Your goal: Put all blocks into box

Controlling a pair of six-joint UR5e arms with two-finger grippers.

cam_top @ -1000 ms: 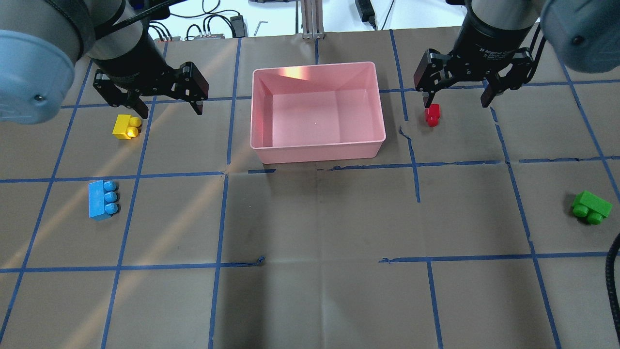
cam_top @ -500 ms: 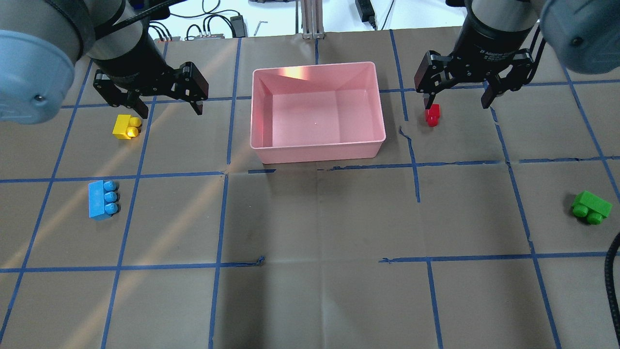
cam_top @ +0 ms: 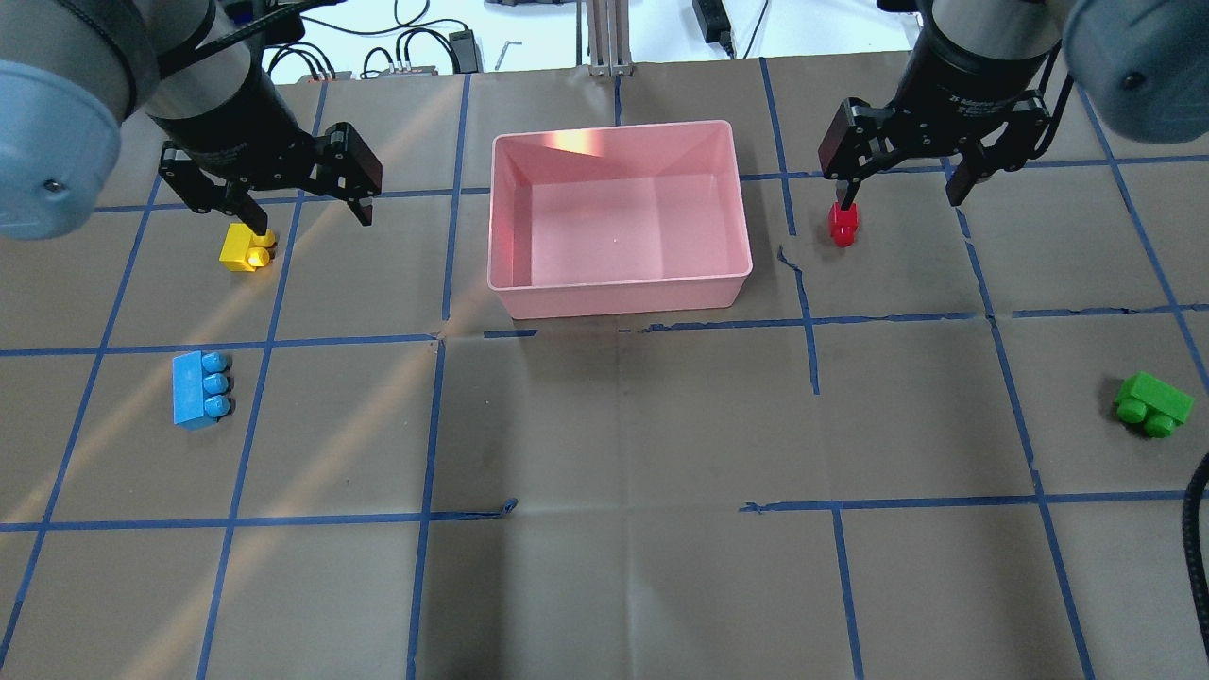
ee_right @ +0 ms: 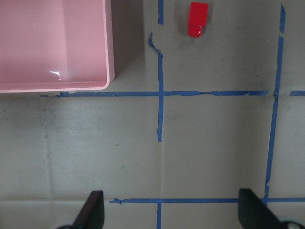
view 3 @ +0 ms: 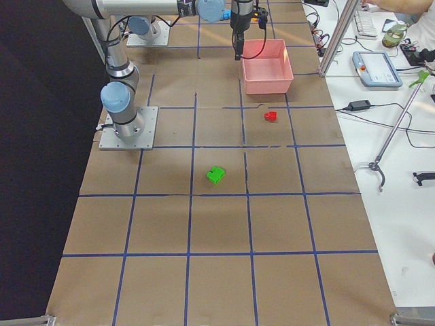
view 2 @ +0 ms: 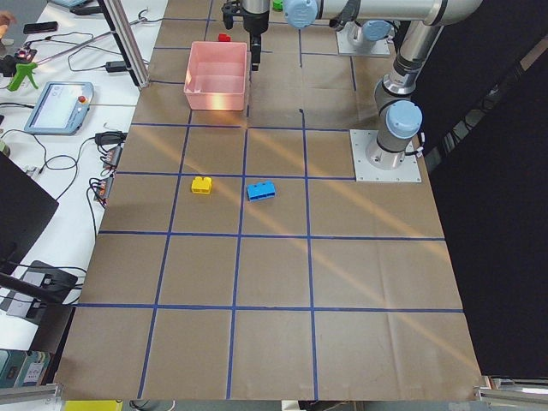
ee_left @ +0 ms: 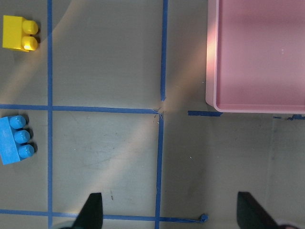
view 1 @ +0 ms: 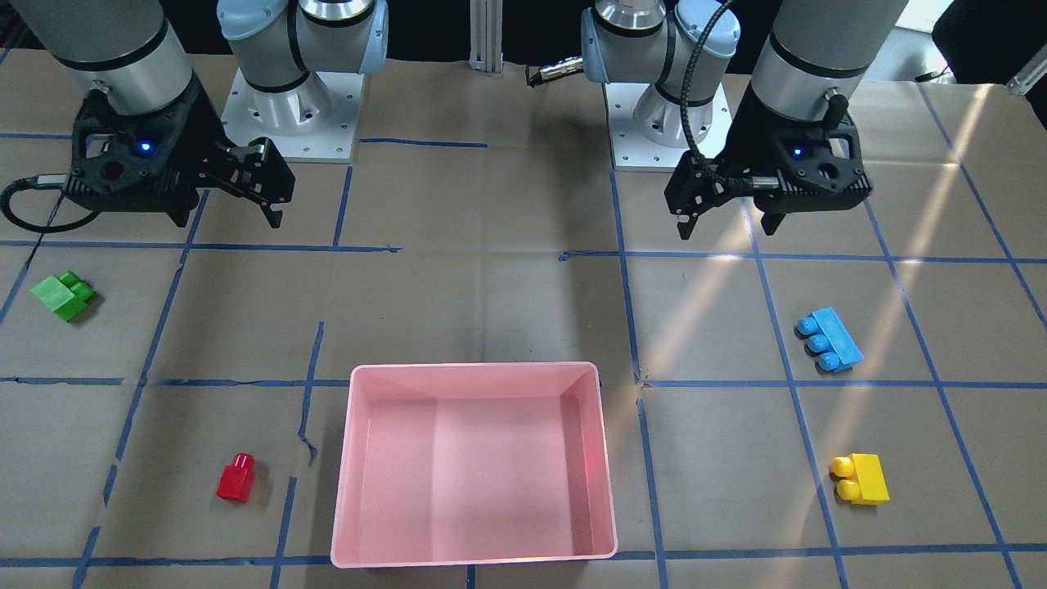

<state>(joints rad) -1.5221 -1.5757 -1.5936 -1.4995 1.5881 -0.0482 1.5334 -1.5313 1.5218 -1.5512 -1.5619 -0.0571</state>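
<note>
The pink box (cam_top: 619, 293) stands empty at the far middle of the table, at the near middle in the front view (view 1: 466, 372). The yellow block (cam_top: 247, 249) lies left of it and the blue block (cam_top: 198, 388) nearer on the left. The red block (cam_top: 842, 224) lies right of the box and the green block (cam_top: 1152, 403) at the right edge. My left gripper (cam_top: 310, 212) is open and empty, raised above the table; its wrist view shows the yellow block (ee_left: 18, 32) and the blue block (ee_left: 14, 139). My right gripper (cam_top: 899, 196) is open and empty, raised; its wrist view shows the red block (ee_right: 197, 18).
Brown paper with a blue tape grid covers the table. Beyond its far edge lie cables and an aluminium post (cam_top: 604, 38). The two arm bases (view 1: 286, 114) stand at the robot's side. A control tablet (view 2: 58, 104) lies on the side bench.
My left gripper has shifted left, so its finger now overlaps the yellow block in the overhead view. My right gripper has shifted slightly right and back. Both stay open. No block has moved.
</note>
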